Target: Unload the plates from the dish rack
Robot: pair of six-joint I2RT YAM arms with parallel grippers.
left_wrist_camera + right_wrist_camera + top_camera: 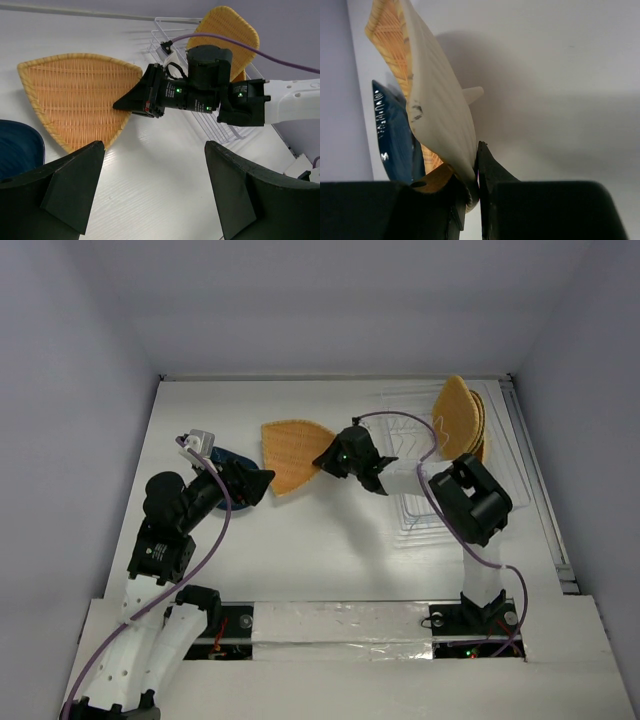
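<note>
Several orange-tan plates point(458, 412) stand upright in the clear dish rack point(425, 515) at the right of the bench point(330, 560). The right gripper point(325, 462) has its jaws pinching the edge of a woven plate point(288, 455) mid-bench. The left gripper point(252, 482), jaws spread, hovers by the dark blue plate point(17, 147).

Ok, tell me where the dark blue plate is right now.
In the top view the dark blue plate lies on the table left of centre, beside the left gripper, just left of the tan woven plate the right gripper holds.
</note>
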